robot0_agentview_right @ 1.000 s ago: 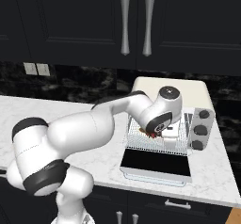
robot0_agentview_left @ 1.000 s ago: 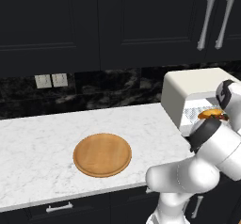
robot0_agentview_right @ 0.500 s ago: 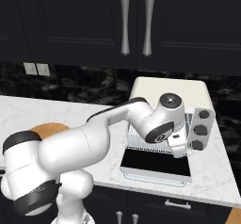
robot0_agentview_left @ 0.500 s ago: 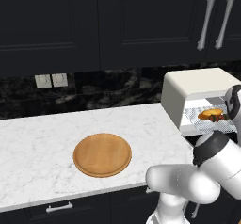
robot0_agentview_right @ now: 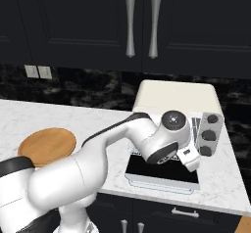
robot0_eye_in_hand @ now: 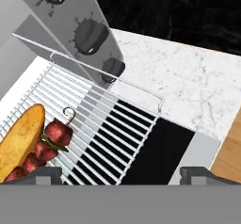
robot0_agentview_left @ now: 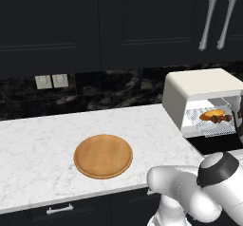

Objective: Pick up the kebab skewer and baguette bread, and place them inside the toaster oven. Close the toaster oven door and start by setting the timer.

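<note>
The cream-white toaster oven (robot0_agentview_left: 204,89) stands open at the counter's right end. Its dark glass door (robot0_agentview_left: 213,144) lies folded down flat. On the wire rack (robot0_eye_in_hand: 89,124) inside lie the golden baguette bread (robot0_eye_in_hand: 19,140) and, right beside it, the kebab skewer (robot0_eye_in_hand: 49,143) with its dark red chunks. Both also show in the left base view as baguette (robot0_agentview_left: 212,114) and skewer (robot0_agentview_left: 223,119). My gripper (robot0_eye_in_hand: 121,175) hovers over the door's outer part, open, with nothing between its fingers. In the right base view my hand (robot0_agentview_right: 188,158) sits in front of the oven, left of the knobs (robot0_agentview_right: 210,134).
A round wooden board (robot0_agentview_left: 103,156) lies bare on the white marble counter (robot0_agentview_left: 38,144) left of the oven. Three dark knobs (robot0_eye_in_hand: 89,30) run down the oven's side panel. Dark cabinets hang above. The counter's front edge is close beyond the door (robot0_eye_in_hand: 160,157).
My arm has pulled back out of the oven mouth and dropped lower over the door. The baguette and skewer stay on the rack. The jaws have stayed open.
</note>
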